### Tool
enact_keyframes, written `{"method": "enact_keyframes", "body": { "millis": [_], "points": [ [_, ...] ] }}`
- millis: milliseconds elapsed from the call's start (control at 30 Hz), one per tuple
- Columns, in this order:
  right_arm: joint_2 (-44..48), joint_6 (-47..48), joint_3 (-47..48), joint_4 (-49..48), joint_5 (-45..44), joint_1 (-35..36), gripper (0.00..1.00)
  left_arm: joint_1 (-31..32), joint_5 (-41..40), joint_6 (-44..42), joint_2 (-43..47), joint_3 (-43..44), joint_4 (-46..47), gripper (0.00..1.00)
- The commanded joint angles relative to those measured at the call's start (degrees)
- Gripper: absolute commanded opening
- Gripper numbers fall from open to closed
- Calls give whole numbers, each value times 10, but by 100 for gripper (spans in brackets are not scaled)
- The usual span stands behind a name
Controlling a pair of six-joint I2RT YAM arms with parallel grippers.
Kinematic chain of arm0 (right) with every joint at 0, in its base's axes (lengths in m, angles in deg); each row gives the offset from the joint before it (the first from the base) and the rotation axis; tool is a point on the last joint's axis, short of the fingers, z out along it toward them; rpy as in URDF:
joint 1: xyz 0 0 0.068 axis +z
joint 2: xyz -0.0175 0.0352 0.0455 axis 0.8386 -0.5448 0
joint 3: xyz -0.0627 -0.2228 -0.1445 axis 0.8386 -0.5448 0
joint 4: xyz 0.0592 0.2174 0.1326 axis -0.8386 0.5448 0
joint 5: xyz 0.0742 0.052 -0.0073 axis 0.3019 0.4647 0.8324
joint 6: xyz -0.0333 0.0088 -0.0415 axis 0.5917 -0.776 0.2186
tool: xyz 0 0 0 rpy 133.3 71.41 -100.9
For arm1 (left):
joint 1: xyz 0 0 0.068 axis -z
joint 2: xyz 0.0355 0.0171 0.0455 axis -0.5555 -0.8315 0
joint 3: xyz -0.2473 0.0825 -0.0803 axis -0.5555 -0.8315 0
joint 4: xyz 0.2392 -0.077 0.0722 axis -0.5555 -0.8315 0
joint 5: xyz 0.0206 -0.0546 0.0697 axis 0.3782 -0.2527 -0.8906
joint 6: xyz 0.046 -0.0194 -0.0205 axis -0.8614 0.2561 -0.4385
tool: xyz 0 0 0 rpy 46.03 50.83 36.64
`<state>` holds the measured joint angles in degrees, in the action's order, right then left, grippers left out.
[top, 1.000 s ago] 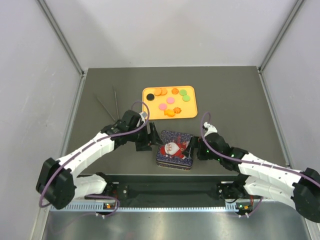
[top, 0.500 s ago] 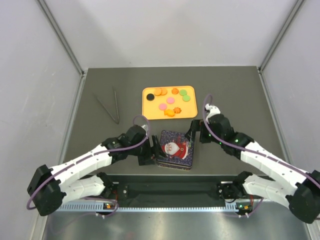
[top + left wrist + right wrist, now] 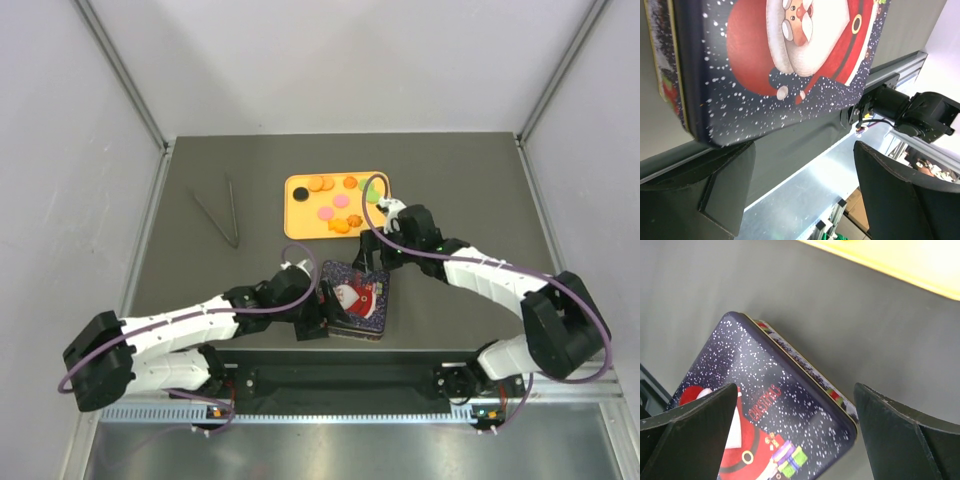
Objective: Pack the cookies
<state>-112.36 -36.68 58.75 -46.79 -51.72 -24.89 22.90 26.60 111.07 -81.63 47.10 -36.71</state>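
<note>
The cookies point(image 3: 333, 205), small orange, pink, green and black discs, lie on an orange tray point(image 3: 297, 228) at the middle back. A closed dark blue tin with a Santa lid point(image 3: 355, 300) sits in front of the tray; it also shows in the left wrist view point(image 3: 790, 60) and the right wrist view point(image 3: 770, 425). My left gripper point(image 3: 318, 322) point(image 3: 805, 200) is open and empty at the tin's near-left corner. My right gripper point(image 3: 382, 258) point(image 3: 797, 440) is open and empty, its jaws over the tin's far-right corner.
Metal tongs point(image 3: 222, 212) lie on the dark table at the back left. The tray's orange edge point(image 3: 900, 267) shows at the top of the right wrist view. The table's near edge and metal rail point(image 3: 805, 165) run just below the tin.
My left gripper has slid right and nearer, down to the tin's near-left corner. My right gripper has moved back and left, from the tin's right side to its far-right corner.
</note>
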Motion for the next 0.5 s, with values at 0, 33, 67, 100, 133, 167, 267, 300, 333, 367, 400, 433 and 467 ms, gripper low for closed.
{"method": "enact_keyframes", "body": {
  "millis": [0,33,67,100,133,167,267,300,333,367,400,433,467],
  "points": [
    [-19,25,22,-58,50,-1,100,15,-23,26,-10,-9,63,84],
    [-23,27,19,-60,53,-1,100,16,-24,28,-14,-9,63,84],
    [-31,26,18,-64,53,-1,100,18,-24,31,-15,-11,66,84],
    [-35,27,16,-65,56,0,100,20,-26,33,-16,-10,67,84],
    [-39,26,16,-66,61,1,100,22,-28,34,-16,-9,66,84],
    [-45,27,15,-66,61,2,100,22,-29,34,-18,-10,66,84],
    [-49,22,7,-73,60,9,100,22,-35,36,-24,-10,65,84],
    [-49,20,5,-75,60,9,100,22,-37,38,-25,-10,65,84],
    [-48,17,2,-77,60,12,100,22,-42,38,-30,-11,66,84],
    [-46,16,-5,-79,60,11,100,22,-46,38,-33,-11,66,84],
    [-43,13,-9,-80,60,12,100,22,-50,35,-37,-10,66,83],
    [-41,9,-13,-82,61,13,100,22,-54,33,-44,-10,67,83],
    [-34,7,-22,-84,62,13,100,21,-60,33,-46,-9,68,83]
  ]
}}
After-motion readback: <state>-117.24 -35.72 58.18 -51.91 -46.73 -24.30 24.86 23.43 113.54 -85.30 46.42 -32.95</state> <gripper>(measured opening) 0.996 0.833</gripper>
